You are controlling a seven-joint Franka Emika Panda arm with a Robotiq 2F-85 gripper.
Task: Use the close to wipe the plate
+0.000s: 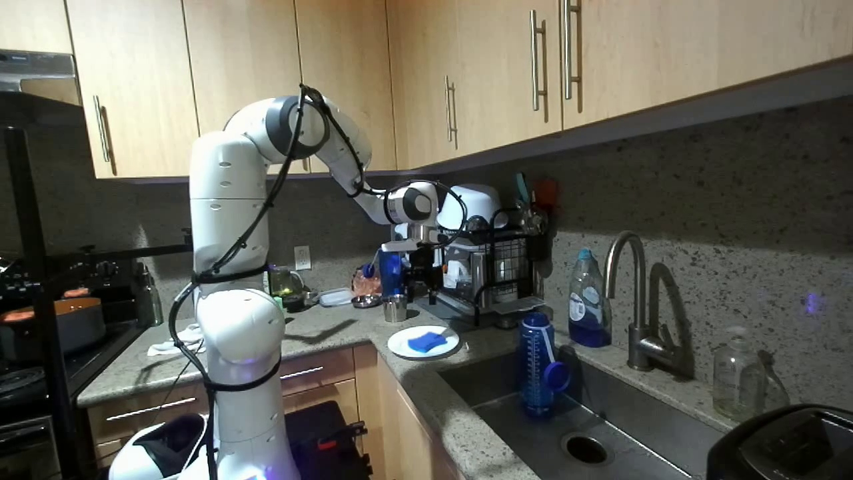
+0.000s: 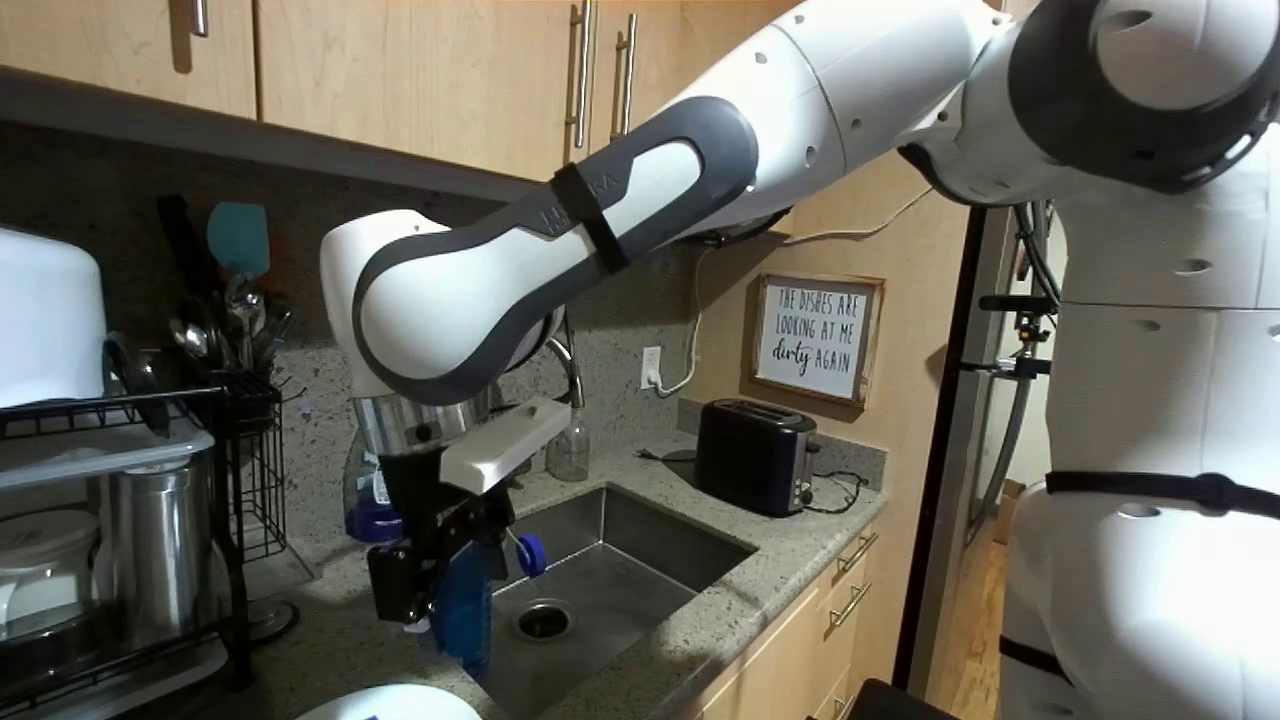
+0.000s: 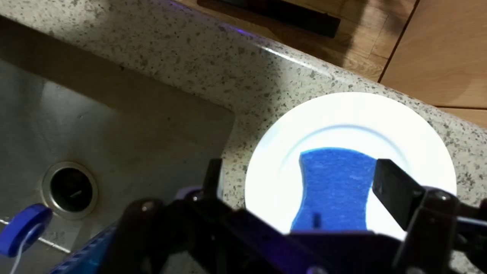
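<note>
A round white plate [image 1: 400,342] rests on the counter beside the sink corner, its near part cut off at the bottom of an exterior view [image 2: 400,702]. Lying flat on it is a blue, sponge-like cloth [image 1: 427,342] with curved sides. My gripper [image 1: 421,295] hangs above the plate, pointing down, well clear of it. In the wrist view the gripper [image 3: 298,163] stands open, fingers wide apart, holding nothing. The cloth [image 3: 336,186] appears between the fingers, nearer the right one, whose tip overlaps its edge in the picture. Its lower end is hidden behind the gripper body.
A blue water bottle [image 1: 535,373] stands in the steel sink [image 1: 506,433] near the plate. A black dish rack [image 2: 238,500] stands close to the gripper, behind it. A metal cup [image 1: 394,309] sits just behind the plate. The faucet [image 1: 638,300] rises at the sink's back.
</note>
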